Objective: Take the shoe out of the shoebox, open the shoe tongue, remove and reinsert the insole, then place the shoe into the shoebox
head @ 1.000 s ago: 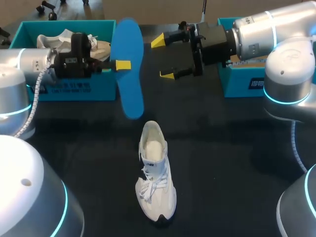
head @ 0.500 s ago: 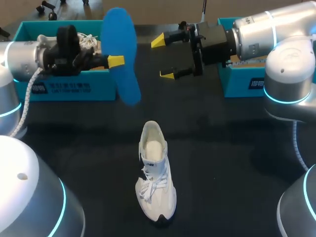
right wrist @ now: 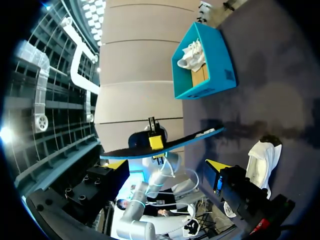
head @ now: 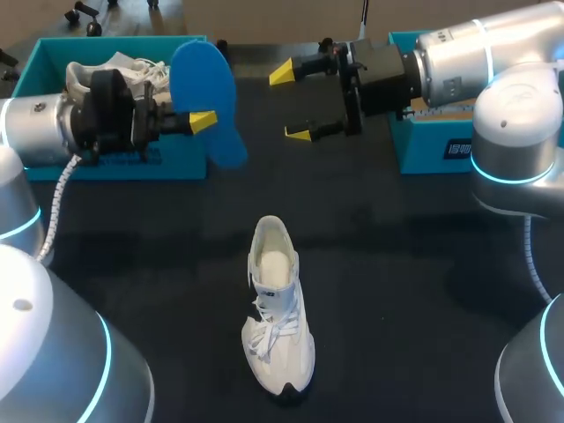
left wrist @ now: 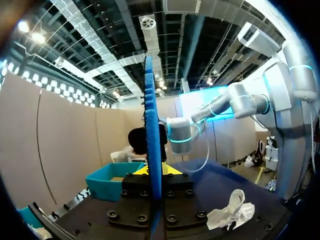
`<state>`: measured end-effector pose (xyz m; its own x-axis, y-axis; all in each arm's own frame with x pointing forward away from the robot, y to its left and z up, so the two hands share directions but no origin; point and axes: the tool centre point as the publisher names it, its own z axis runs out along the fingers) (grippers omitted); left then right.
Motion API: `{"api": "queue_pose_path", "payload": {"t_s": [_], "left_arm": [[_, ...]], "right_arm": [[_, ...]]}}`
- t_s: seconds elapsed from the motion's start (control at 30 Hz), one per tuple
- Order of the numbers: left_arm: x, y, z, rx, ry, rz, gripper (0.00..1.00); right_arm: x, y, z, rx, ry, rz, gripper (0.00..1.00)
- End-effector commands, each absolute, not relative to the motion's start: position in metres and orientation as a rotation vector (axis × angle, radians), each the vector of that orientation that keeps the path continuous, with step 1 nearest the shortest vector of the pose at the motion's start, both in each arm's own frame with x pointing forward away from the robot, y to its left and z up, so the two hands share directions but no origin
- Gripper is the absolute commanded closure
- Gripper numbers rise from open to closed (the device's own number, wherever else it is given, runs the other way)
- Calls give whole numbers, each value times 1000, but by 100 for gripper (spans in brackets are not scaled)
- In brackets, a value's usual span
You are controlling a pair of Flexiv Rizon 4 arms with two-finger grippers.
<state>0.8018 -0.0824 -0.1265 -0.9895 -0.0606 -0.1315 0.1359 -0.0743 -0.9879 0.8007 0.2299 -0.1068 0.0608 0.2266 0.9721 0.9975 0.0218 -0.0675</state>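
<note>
At ten o'clock, teal cardboard shoebox [head: 172, 163], white shoe [head: 110, 69] inside. At six, white lace-up sneaker [head: 278, 308] on open black desk [head: 397, 264]. By box's edge, left pincer [head: 203, 122] clamped on blue foam insole [head: 207, 84]; right pincer [head: 291, 104] apart.

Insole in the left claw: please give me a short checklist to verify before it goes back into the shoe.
1. Left claw shut on the insole: ok, one finger on each side.
2. Right claw open and holding nothing: ok.
3. Shoe standing on its sole on the table, opening upward: ok.
4. Shoe opened wide enough for the insole: cannot tell.
5. Insole above the shoe opening: not ok, it is held up in front of the left shoebox, away from the shoe.
</note>
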Motion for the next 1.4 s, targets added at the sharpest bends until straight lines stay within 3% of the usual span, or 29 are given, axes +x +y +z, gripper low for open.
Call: {"api": "queue_pose_path", "payload": {"t_s": [0.03, 0.53, 1.4], "left_arm": [[788, -83, -122, 69, 2010, -2179, 100], [801, -85, -121, 696, 1903, -1851, 100], [803, -83, -121, 750, 1865, -1820, 100]], "right_arm": [[800, 231, -107, -1384, -1338, -1024, 0], [800, 231, -107, -1384, -1338, -1024, 0], [800, 231, -107, -1384, -1338, -1024, 0]]}}
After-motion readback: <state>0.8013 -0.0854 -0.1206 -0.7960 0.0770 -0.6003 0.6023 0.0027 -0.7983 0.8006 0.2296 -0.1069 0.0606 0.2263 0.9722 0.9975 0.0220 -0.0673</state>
